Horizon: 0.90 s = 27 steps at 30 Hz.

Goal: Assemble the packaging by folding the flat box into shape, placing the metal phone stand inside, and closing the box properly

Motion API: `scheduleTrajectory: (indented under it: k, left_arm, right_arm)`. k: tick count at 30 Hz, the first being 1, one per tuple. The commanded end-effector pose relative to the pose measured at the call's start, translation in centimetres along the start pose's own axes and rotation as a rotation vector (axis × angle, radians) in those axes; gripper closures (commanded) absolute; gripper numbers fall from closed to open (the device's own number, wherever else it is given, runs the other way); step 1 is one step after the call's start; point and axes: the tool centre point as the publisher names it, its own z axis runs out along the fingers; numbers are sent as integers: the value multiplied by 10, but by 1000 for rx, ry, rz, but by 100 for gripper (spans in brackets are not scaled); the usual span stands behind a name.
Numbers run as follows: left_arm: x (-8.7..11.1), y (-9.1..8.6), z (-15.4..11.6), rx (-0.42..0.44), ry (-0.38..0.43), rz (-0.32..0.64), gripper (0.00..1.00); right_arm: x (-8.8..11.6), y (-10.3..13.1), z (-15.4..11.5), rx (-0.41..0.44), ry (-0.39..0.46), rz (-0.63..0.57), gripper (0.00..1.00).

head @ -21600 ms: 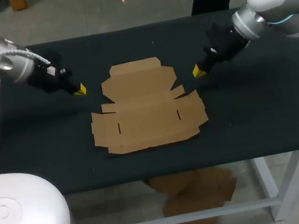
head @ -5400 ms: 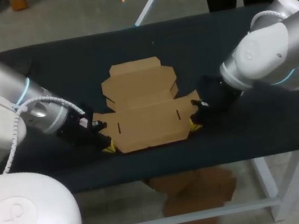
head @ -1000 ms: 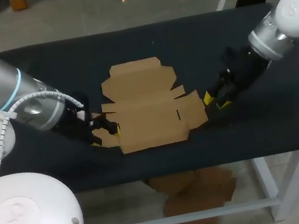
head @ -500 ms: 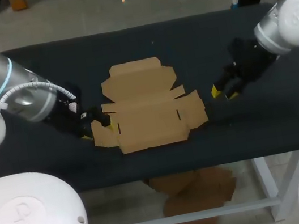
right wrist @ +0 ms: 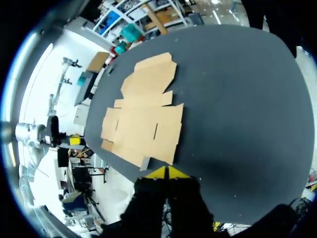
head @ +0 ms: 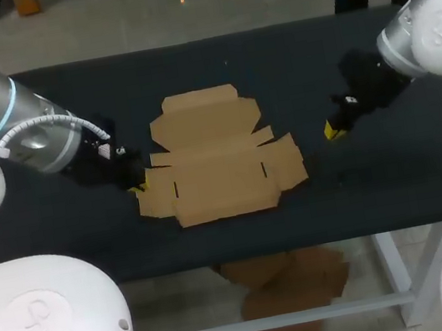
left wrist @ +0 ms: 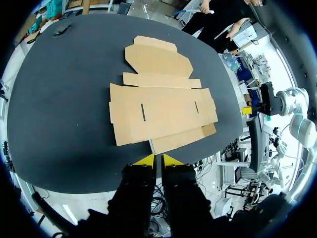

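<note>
The flat cardboard box (head: 218, 174) lies unfolded in the middle of the black tabletop (head: 393, 179). Its wide body panel runs from left to right, and its lid panel with the rounded corners points away from me, toward the far edge. All flaps lie flat except the small end tabs of the near flap, which are folded up.

My left hand (left wrist: 157, 159) is nearly closed, its yellow tips slightly apart with nothing between them. It is just beside the near left corner of the box; I cannot tell if it touches the cardboard. My right hand (right wrist: 167, 172) is clenched and empty, apart from the right side flap.

One second ago the left side flap already lay flat by the left hand; now it is still flat. Both hands have drawn back outward from the box, the right one further.
</note>
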Motion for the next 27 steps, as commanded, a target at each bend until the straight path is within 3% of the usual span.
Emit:
scheduleTrajectory:
  k: [1, 9, 14, 27]
  left_arm:
    - [-3, -13, 3, -8, -5, -2, 100]
    - [-26, -40, 8, 4, 22, -23, 100]
    - [-37, -54, 8, -7, 66, -10, 100]
    - [-37, -54, 8, -7, 66, -10, 100]
  right_arm:
    - [-2, 9, 2, 3, -15, -1, 100]
    - [-4, 36, 4, 7, -51, -27, 100]
    - [-7, 56, 7, 14, -18, -35, 100]
    - [-7, 56, 7, 14, -18, -35, 100]
